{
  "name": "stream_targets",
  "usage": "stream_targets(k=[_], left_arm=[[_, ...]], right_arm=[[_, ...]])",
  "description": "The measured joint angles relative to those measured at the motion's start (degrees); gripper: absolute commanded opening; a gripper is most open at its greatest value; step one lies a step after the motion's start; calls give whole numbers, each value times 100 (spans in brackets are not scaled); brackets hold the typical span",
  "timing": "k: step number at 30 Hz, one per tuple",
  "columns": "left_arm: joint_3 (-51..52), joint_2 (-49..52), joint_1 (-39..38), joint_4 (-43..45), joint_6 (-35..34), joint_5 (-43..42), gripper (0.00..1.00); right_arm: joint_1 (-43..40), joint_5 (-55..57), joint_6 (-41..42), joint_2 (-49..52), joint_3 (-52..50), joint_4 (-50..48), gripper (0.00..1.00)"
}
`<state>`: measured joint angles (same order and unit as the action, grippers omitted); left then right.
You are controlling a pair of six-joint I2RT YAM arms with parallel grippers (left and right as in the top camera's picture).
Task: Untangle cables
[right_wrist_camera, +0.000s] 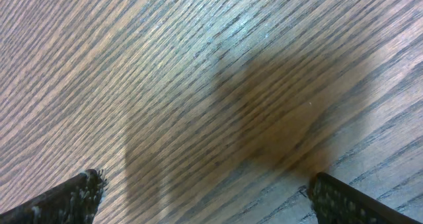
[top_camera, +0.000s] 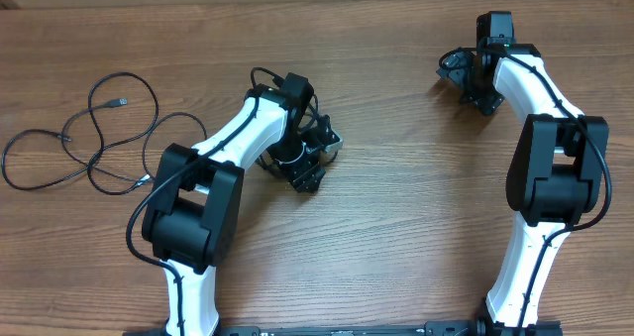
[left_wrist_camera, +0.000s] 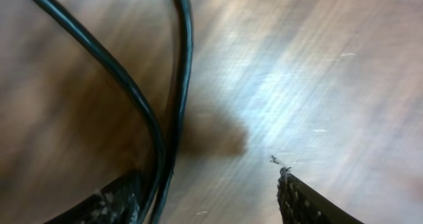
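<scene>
1. The counter (top_camera: 396, 227) is brown wood with the grain running across it, and it fills the overhead view.
2. The left arm (top_camera: 233, 133), white with black joints, rises from the near left edge and leans in toward the middle of the counter.
3. The right arm (top_camera: 540, 88), of the same make, rises from the near right edge and reaches toward the far right part of the counter.
4. The left hand (top_camera: 313, 158) sits low over the counter near the middle. In the left wrist view its two tips stand well apart at the bottom corners, clamped on nothing.
5. The right hand (top_camera: 474, 78) hangs over bare wood at the far right. In its wrist view the tips are spread wide, with only wood grain and shadow between them.
6. The cables (top_camera: 74, 143) lie at the left side of the counter, with one running under the left hand. They are thin black cords in loose loops that cross one another.
7. A black cord (left_wrist_camera: 149, 118) crosses the blurred left wrist view in two strands. They run from the top down to just inside the left tip.
8. A small plug (top_camera: 121, 102) ends one cord near the top of the loops.
</scene>
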<state>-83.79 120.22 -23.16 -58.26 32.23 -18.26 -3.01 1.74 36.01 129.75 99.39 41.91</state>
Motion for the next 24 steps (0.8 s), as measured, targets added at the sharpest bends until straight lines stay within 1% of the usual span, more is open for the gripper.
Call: stream_targets(k=[4, 6, 8, 10, 15, 17, 20, 21, 23, 24], left_arm=[[-188, 184, 0, -90, 101, -619, 63], [-210, 208, 0, -68, 101, -706, 62], [-210, 210, 0, -48, 103, -693, 58], [-214, 210, -2, -52, 114, -555, 51], [-286, 210, -11, -157, 127, 245, 45], [-295, 210, -11, -179, 127, 391, 33], [-297, 210, -11, -210, 144, 560, 11], [-293, 225, -11, -238, 175, 651, 7], [-293, 229, -11, -243, 203, 713, 7], [-293, 238, -11, -243, 227, 723, 9]], right_arm=[[0, 0, 0, 0, 0, 0, 100], [0, 2, 0, 0, 0, 0, 100], [0, 0, 0, 0, 0, 0, 100], [0, 0, 0, 0, 0, -2, 100], [0, 0, 0, 0, 0, -2, 100], [0, 0, -2, 0, 0, -2, 100], [0, 0, 0, 0, 0, 0, 100], [0, 0, -2, 0, 0, 0, 100], [0, 0, -2, 0, 0, 0, 100], [0, 0, 0, 0, 0, 0, 100]])
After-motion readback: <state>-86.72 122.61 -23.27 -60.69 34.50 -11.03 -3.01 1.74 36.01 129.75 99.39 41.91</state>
